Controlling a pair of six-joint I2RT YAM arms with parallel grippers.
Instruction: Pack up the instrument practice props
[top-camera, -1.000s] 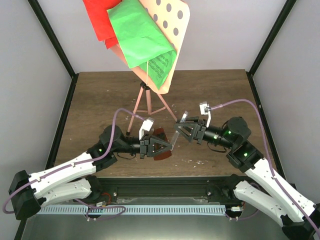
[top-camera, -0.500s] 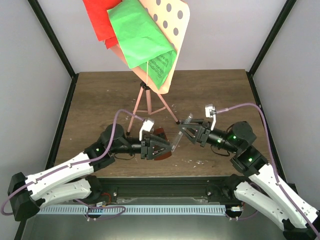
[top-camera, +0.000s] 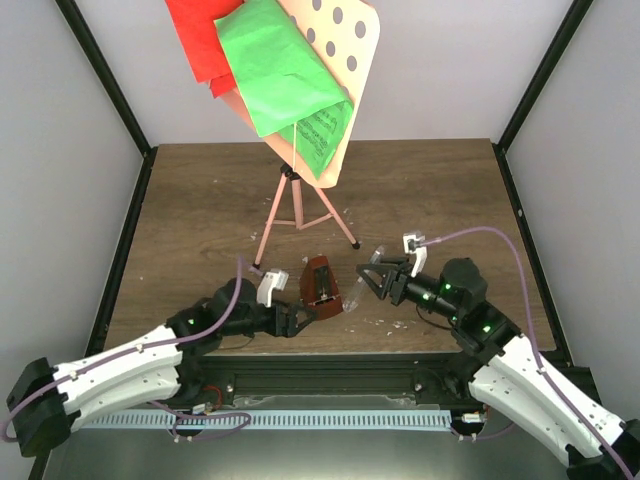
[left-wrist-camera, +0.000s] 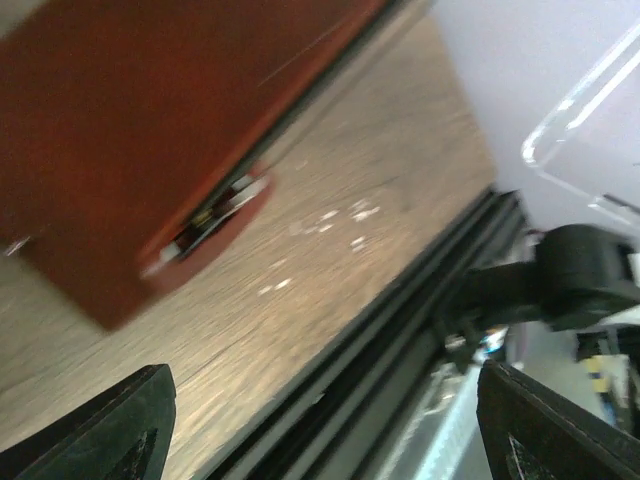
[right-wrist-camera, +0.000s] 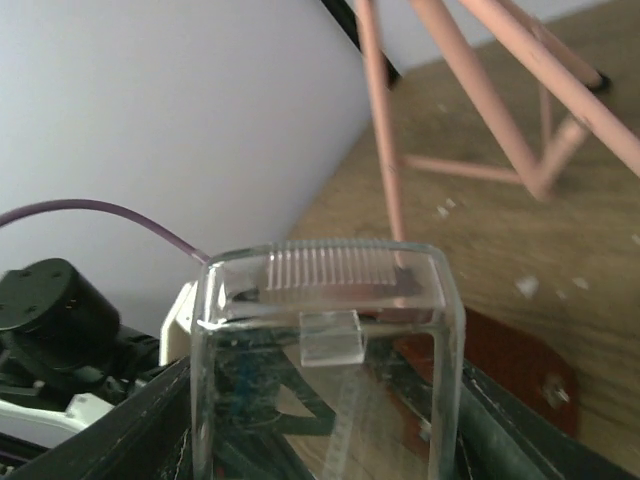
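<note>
Left gripper (top-camera: 303, 316): my jaws are spread wide with nothing between them. In the left wrist view both fingers (left-wrist-camera: 110, 430) sit at the bottom corners with bare counter (top-camera: 200, 200) showing in the gap. The metronome (top-camera: 322, 283) is just ahead of the tips and free of them. It's a small reddish-brown pyramid that sits on the counter near the front edge, between my two arms. Up close in the left wrist view it fills the upper left as a blurred red-brown block (left-wrist-camera: 150, 130), with a pale metal bit at its lower edge.

Right gripper (top-camera: 370, 283): my jaws are closed on the clear plastic cover (top-camera: 362, 278), one finger on each side wall. The right wrist view shows the cover (right-wrist-camera: 330, 340) held between the fingers (right-wrist-camera: 130, 430), with its ribbed end pointing away from the camera. The cover is held off the counter and tilted, just to the right of the metronome. I can't tell if the two touch. It is not on the metronome. Part of the metronome (right-wrist-camera: 510, 370) shows behind and to the right of the cover.

The pink music stand (top-camera: 290, 215) is upright on its tripod toward the back middle of the counter, well apart from both grippers. Its hole-dotted desk (top-camera: 350, 50) is up top. The green sheet (top-camera: 275, 75) and the red sheet (top-camera: 200, 45) lie on the desk, with green overlapping red. The tripod legs (right-wrist-camera: 470, 90) also show in the right wrist view, beyond the cover.
</note>
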